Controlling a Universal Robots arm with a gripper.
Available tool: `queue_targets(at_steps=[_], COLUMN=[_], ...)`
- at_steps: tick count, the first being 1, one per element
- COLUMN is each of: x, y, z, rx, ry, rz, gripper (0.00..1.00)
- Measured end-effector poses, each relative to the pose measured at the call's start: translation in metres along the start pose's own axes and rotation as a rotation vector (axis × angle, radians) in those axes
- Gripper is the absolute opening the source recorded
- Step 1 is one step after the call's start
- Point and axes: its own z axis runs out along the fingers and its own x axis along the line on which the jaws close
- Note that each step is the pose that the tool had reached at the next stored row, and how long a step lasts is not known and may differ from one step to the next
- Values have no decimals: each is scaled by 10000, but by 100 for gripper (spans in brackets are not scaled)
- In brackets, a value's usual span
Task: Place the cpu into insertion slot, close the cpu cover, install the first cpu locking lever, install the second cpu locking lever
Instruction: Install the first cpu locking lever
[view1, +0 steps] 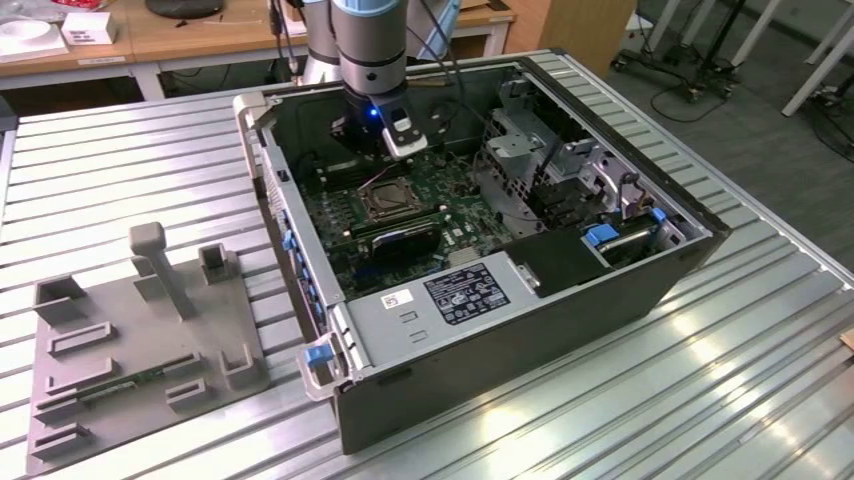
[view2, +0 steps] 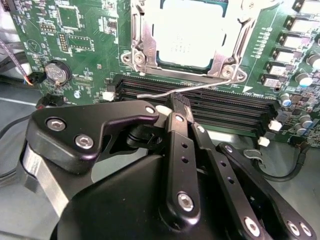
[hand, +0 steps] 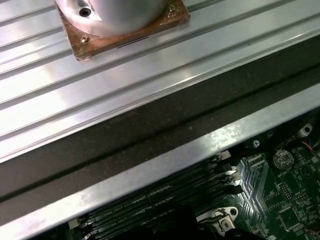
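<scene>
Exterior view shows the arm reaching straight down into the open computer case (view1: 694, 262), which lies on its side on the ribbed metal table (view1: 120, 180) so the green motherboard (view1: 461, 205) faces up and can be worked from above. The insertion slot (view1: 390, 201) sits near the board's middle, at about 6 o'clock from the gripper (view1: 396, 152), which hangs just over the board beside it. Seen in the second wrist view, the cpu (view2: 192, 31) already lies flat in the socket, and the cpu cover (view2: 141, 46) is folded down around it, its window framing the grey face, so 2 steps look done to me. A thin silver locking lever (view2: 200, 88) runs across the black memory slots (view2: 220, 107) at 6 o'clock from the socket, its bent end free. The gripper's (view2: 176, 106) black fingers (view2: 179, 107) are drawn narrow, tips together right at that wire; they do not pinch it. Its wrist is vertical, fingers pointing down at the board.
</scene>
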Motion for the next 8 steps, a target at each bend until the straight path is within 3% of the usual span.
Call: queue_targets(at_steps=[8], x=[-4], y=[-2], z=[5], rx=[4], ry=[-4], rz=[0], gripper=[11])
